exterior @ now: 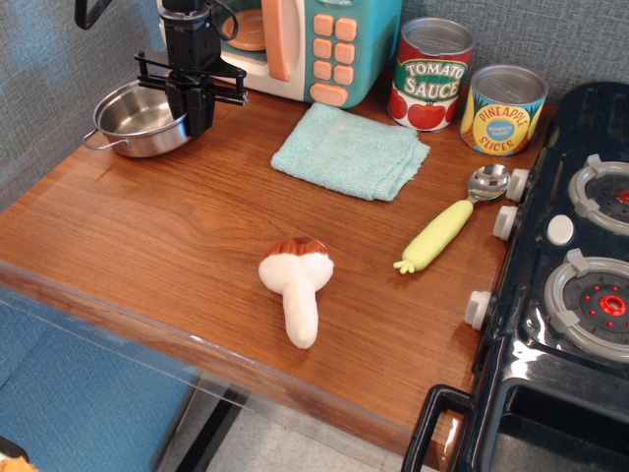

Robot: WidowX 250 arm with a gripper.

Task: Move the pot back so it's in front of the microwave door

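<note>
The pot sits at the back left of the wooden table, steel bowl shining, one wire loop handle poking out toward the left edge. My gripper is down on its right rim, jaws narrow and pinched on that rim, so I'm holding the pot right now. Just behind me is the microwave door, cream frame, peach handle, an orange plate showing inside; the pot lies in front of it and off to its left, near the grey wall. To the right of the door is the teal button panel. Out further: a folded teal cloth mid-table, the tomato sauce can and pineapple can at the back, a yellow-handled spoon, a plush mushroom up front, and the black toy stove on the right.
</note>
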